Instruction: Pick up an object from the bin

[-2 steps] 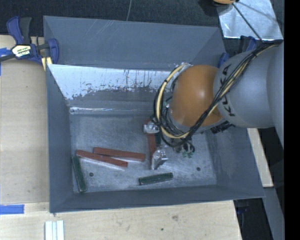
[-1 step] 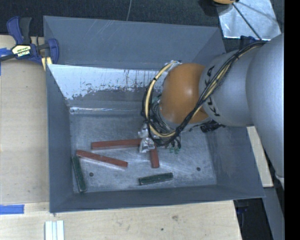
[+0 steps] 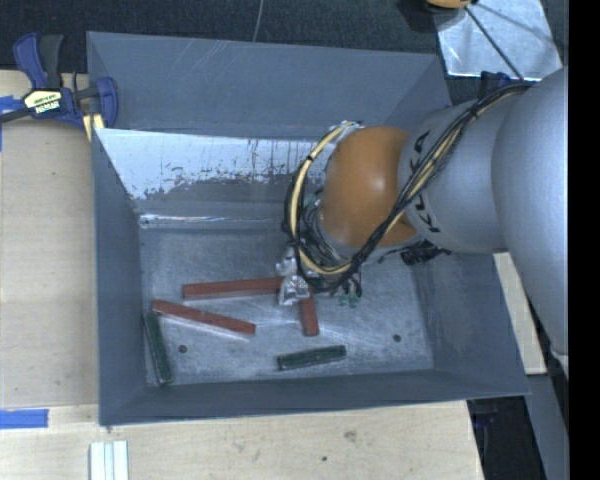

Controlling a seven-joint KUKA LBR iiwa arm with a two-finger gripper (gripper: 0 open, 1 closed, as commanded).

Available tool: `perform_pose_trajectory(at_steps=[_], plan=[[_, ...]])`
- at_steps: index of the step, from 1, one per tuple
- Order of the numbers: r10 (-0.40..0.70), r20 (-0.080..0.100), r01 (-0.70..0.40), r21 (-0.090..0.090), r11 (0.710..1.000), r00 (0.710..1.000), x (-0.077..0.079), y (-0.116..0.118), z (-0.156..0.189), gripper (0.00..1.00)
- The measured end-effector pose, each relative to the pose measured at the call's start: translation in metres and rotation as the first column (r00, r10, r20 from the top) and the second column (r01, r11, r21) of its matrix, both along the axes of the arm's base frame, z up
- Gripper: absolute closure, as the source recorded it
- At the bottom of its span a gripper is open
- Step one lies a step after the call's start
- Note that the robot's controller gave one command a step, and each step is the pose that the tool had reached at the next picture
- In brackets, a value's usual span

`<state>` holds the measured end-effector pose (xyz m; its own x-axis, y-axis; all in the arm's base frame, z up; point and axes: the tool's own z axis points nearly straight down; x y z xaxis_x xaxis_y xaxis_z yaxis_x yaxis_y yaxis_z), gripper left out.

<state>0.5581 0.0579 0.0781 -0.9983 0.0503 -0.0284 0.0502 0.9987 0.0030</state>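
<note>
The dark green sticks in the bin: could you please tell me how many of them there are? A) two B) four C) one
A: the left green stick lies along the left wall of the bin, and the front green stick lies near its front wall.
</note>
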Motion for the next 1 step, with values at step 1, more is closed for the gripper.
perform_pose_trajectory(at_steps=[1], plan=[[-0.048, -0.022, 0.048, 0.0, 0.999, 0.999, 0.0126, 0.0221, 0.1408, 1.0]])
